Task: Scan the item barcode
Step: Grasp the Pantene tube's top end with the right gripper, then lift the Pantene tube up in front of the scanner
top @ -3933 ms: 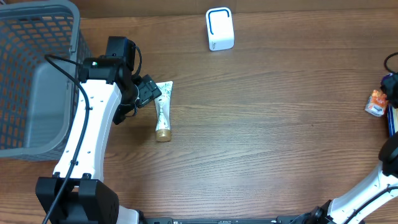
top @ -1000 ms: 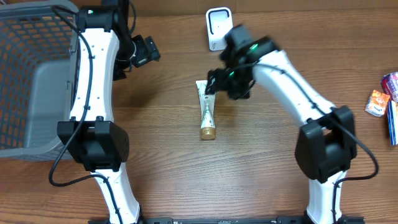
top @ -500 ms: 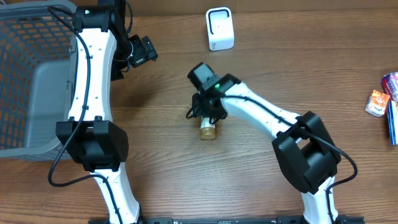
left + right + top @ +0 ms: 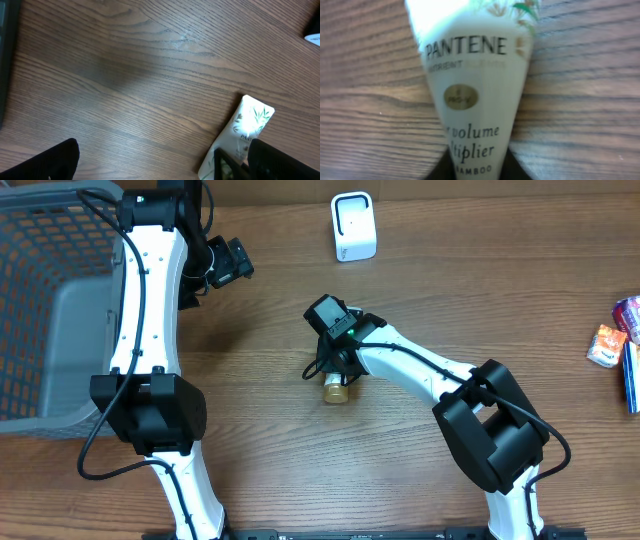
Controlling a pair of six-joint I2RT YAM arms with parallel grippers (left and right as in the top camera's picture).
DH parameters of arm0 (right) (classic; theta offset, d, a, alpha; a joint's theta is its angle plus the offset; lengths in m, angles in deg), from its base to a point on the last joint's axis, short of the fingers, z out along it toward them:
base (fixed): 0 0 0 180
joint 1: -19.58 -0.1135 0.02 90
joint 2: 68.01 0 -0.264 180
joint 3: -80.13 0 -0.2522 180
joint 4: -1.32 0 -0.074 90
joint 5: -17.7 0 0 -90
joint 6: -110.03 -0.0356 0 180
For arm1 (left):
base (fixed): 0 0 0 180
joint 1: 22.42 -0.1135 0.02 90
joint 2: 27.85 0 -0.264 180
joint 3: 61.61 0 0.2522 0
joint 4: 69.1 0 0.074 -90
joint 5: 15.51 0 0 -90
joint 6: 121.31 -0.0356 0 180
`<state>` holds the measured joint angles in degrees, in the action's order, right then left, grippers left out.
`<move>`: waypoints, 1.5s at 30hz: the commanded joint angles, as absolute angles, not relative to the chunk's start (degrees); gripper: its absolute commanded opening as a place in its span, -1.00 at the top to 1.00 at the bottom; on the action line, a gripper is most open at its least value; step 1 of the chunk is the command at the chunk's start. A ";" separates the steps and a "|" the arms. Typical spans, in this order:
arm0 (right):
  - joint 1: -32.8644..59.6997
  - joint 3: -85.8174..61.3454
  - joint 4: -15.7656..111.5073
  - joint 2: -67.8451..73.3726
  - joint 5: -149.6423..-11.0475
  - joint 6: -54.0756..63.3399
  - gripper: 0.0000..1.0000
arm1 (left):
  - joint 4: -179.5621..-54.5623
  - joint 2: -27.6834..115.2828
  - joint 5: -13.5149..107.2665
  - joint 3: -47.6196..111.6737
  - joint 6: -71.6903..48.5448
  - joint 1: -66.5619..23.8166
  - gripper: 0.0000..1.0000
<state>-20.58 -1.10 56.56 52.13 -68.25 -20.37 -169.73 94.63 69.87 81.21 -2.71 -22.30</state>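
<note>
At the middle of the tabletop (image 4: 430,300), a Pantene tube (image 4: 335,389) lies flat, its gold cap pointing toward the robot's bases. The right hand (image 4: 335,368) sits directly over it and grasps it, with dark fingers (image 4: 439,173) pressed against both sides of the tube's lower body. The left hand (image 4: 228,264) hovers well apart, near the grey basket (image 4: 40,300), released with jaws spread wide. A white scanner (image 4: 353,227) stands near the far edge.

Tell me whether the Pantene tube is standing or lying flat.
Lying flat: the tube rests lengthwise on the wooden table, label facing up.
</note>
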 commanded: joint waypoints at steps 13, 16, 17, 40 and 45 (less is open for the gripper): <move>-8.14 18.53 55.49 50.27 -65.93 -9.47 0.93 | -169.79 94.30 70.48 81.73 -1.92 -22.41 -1.00; -4.91 18.53 48.08 50.64 -65.93 -9.60 0.93 | -169.79 94.30 70.48 81.73 -1.92 -22.39 -0.99; -4.25 18.51 45.87 50.75 -65.93 -9.97 0.93 | -169.79 94.30 70.48 81.73 -1.92 -22.41 -1.00; -2.75 18.66 18.79 62.29 -73.69 -20.55 0.93 | -169.79 94.30 70.48 81.73 -1.92 -22.41 -0.99; -2.61 18.66 19.97 62.29 -73.49 -20.50 0.93 | -169.79 94.30 70.48 81.73 -1.92 -22.41 -1.00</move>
<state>-2.92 16.95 20.41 64.65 -73.58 -20.42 -169.73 94.63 69.91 81.21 -2.71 -22.30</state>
